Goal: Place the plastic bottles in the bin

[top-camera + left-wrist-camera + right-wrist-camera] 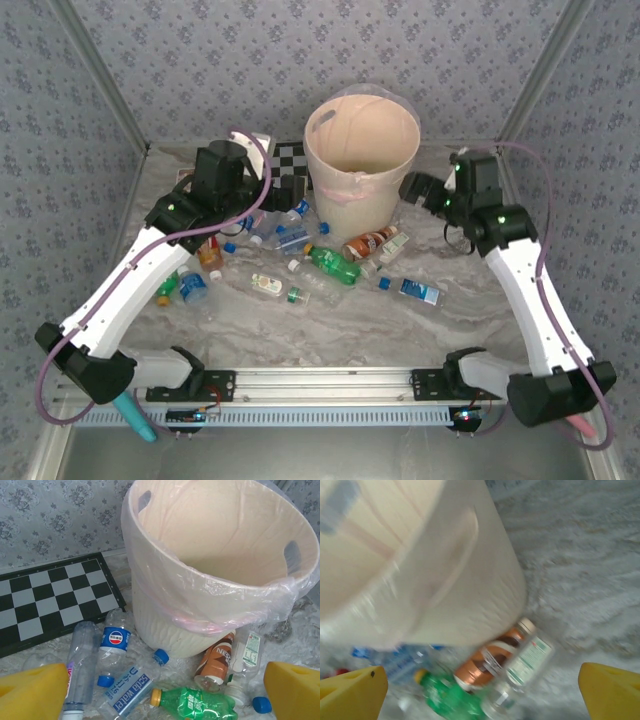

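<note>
Bottles (335, 265) beside bin (360, 195), mid-tabletop | I judge them light, slick, crushable; grip mid-body | left claw (162, 690), right claw (480, 695): apart, empty

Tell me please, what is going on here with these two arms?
The robot's job is to put the plastic bottles into the cream bin. At this moment nothing is held: the left claw and the right claw are both open, one on each side of the bin. About a dozen bottles lie scattered on the table in front of the bin.
</note>
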`<control>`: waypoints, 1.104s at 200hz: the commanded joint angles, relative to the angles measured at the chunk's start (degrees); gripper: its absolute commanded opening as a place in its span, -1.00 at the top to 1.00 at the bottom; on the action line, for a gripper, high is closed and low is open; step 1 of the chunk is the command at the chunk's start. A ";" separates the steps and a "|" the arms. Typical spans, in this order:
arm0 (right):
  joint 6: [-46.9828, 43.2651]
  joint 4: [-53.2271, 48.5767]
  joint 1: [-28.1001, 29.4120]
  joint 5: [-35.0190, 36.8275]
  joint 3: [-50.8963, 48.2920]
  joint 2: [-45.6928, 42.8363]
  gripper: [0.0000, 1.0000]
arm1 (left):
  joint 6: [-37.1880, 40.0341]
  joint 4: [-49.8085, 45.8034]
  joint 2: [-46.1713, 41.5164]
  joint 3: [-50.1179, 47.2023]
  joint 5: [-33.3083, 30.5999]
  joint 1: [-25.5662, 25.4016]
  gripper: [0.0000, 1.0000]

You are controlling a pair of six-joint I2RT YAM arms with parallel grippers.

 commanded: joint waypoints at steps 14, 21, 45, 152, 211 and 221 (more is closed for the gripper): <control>-6.79 -6.45 6.87 10.99 -7.43 -2.54 -0.99 | 3.33 1.49 -0.10 0.77 -0.16 -0.40 -0.99; -6.90 -7.62 8.53 11.84 -8.27 -2.01 -0.99 | 3.44 1.71 -0.16 0.59 -0.31 -0.39 -0.99; -7.31 -12.04 14.90 16.00 -9.32 2.09 -0.99 | 3.01 2.22 -0.51 -0.42 -0.78 -0.40 -0.99; -3.52 -15.04 25.38 17.62 -18.88 12.82 -0.99 | 3.16 -0.26 -1.71 1.19 -2.51 -0.40 -1.00; -3.60 -10.17 22.29 15.97 -22.78 16.07 -0.99 | 3.07 -1.98 -1.00 4.15 -2.00 -0.40 -1.00; -3.61 -9.87 22.08 17.03 -22.46 16.89 -0.99 | 3.18 -2.13 -0.97 4.37 -2.11 -0.36 -0.99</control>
